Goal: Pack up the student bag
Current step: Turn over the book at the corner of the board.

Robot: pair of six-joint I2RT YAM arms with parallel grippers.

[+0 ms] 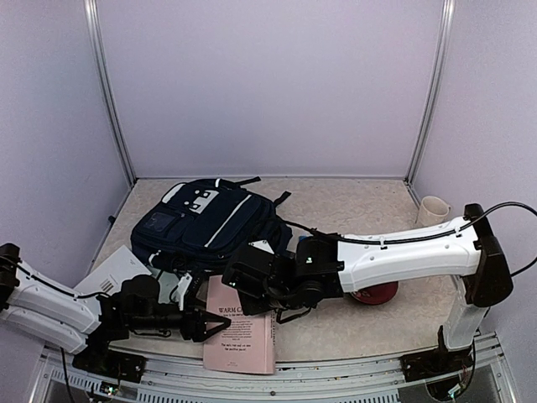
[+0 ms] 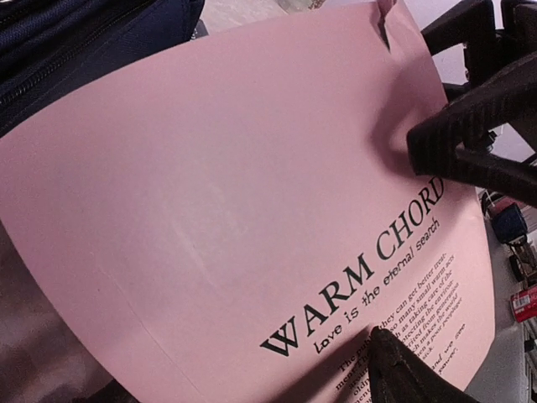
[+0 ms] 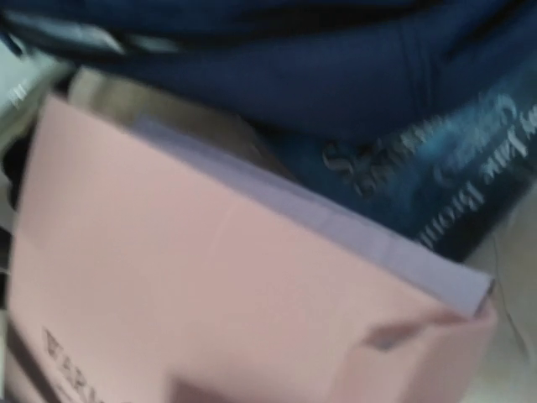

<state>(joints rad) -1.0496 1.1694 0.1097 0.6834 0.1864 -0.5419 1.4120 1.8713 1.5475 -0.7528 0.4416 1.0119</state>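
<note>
Reaching low, left gripper gapes over pink book; right gripper partly open.

From the top, you see soft, even light and only faint shadows on the desk. Your left wrist picture is sharp and bright. Your right wrist picture is blurry; the pink book looks smeared.

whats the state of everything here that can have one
student bag, lying front up, open or zipped unclear
pink book, closed, tilted up off the table
cup, looks upright
left gripper, jaws open above the pink book
right gripper, jaws partly open
</note>
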